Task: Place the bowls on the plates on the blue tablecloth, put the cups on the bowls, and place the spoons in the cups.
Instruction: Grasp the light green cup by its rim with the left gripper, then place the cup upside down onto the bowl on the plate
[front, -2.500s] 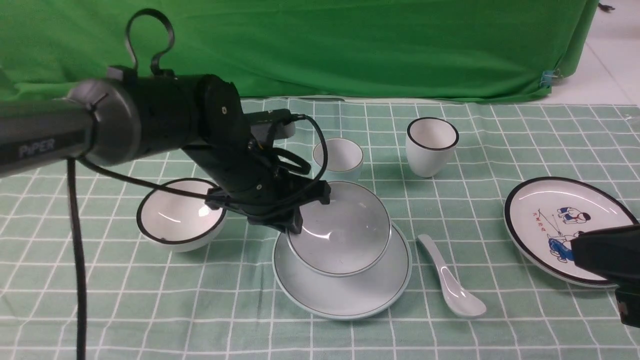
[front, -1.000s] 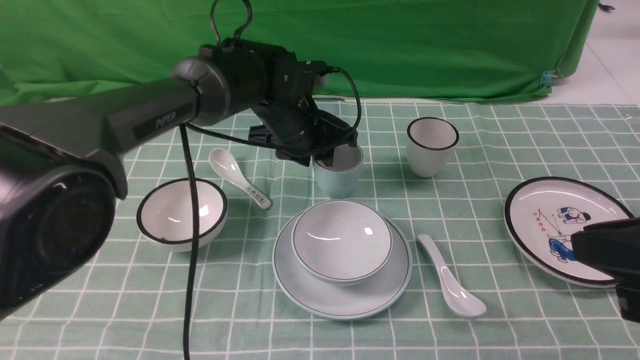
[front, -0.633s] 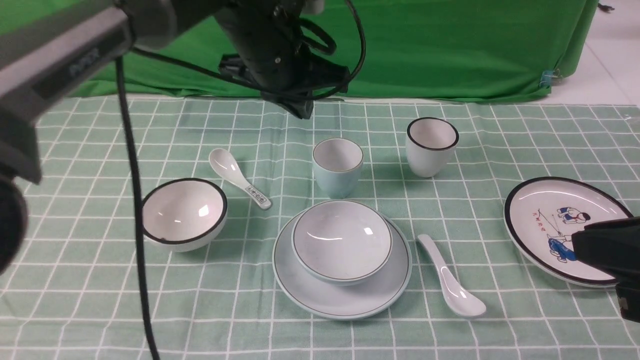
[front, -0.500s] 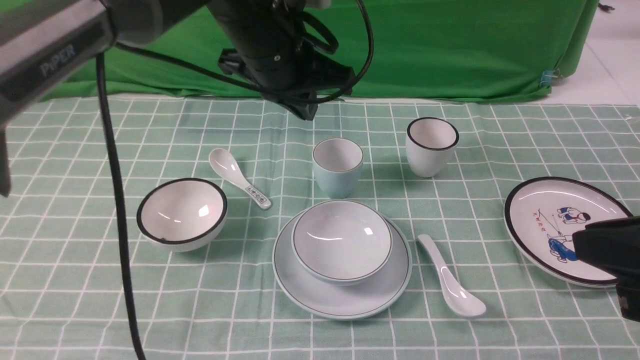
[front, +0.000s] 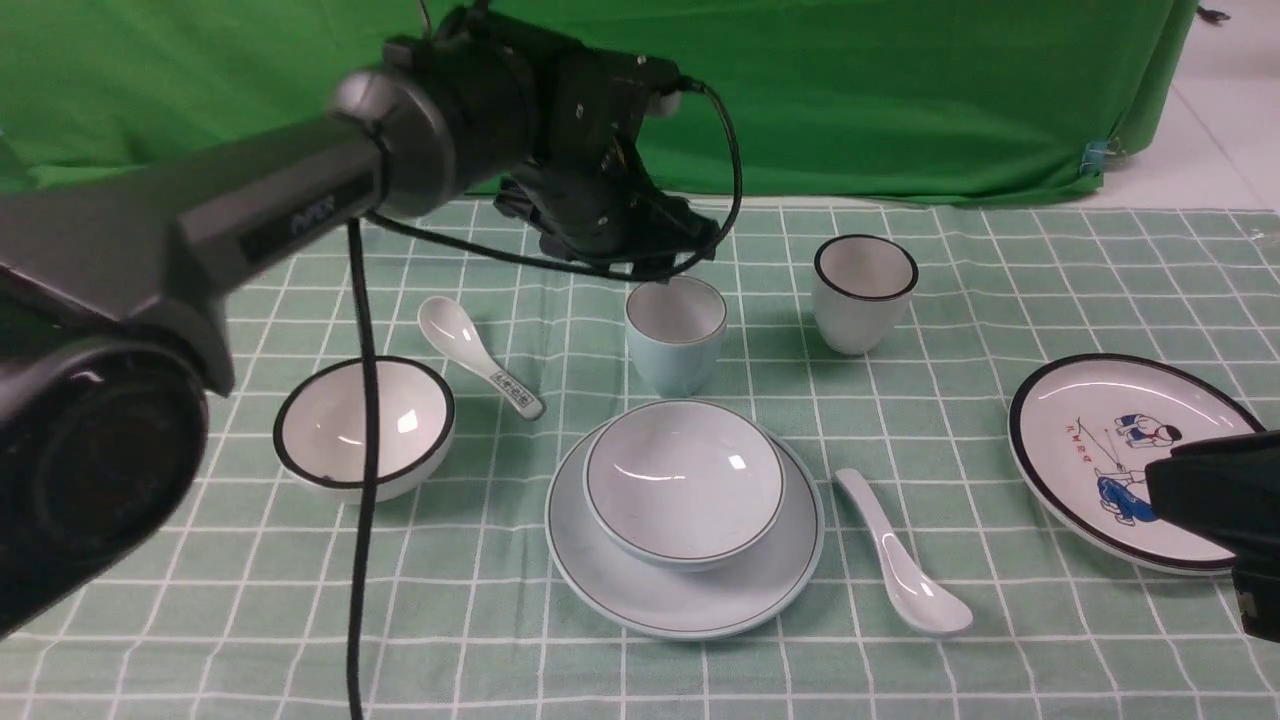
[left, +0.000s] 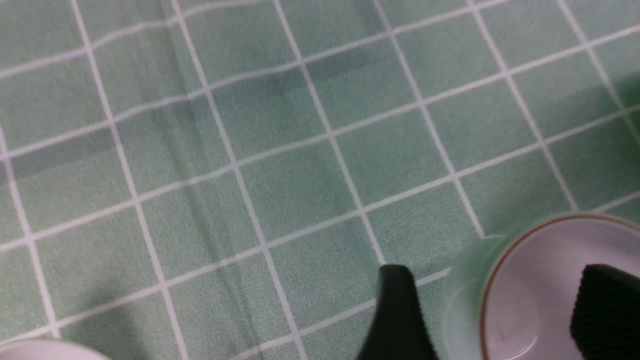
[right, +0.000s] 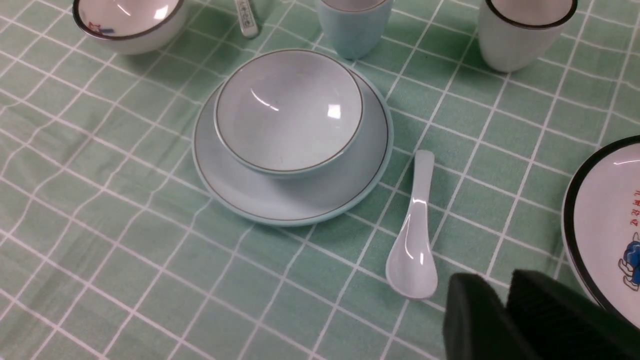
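The pale blue bowl (front: 685, 480) sits on the pale blue plate (front: 690, 600) at the centre of the blue tablecloth (front: 1000, 300). The pale blue cup (front: 676, 335) stands just behind them. My left gripper (front: 668, 262) hangs open right over that cup. In the left wrist view (left: 497, 272) one finger is outside the cup's (left: 530, 300) wall and the other over its inside. The white bowl (front: 365, 425) and the patterned spoon (front: 478, 355) lie at the left. The white cup (front: 864, 292), plain spoon (front: 905, 570) and cartoon plate (front: 1120, 440) are at the right. My right gripper (front: 1210, 500) is slightly open and empty beside the cartoon plate (right: 610, 215).
The green backdrop cloth (front: 800, 90) hangs behind the table. In the right wrist view the plain spoon (right: 412, 240) lies just ahead of my right gripper (right: 500, 282), with the bowl (right: 289, 110) on its plate (right: 290, 200) beyond.
My left gripper let go of the pale blue bowl on the plate, went to the pale blue cup, rose toward the backdrop, and has come back down over the cup. The right arm is still.
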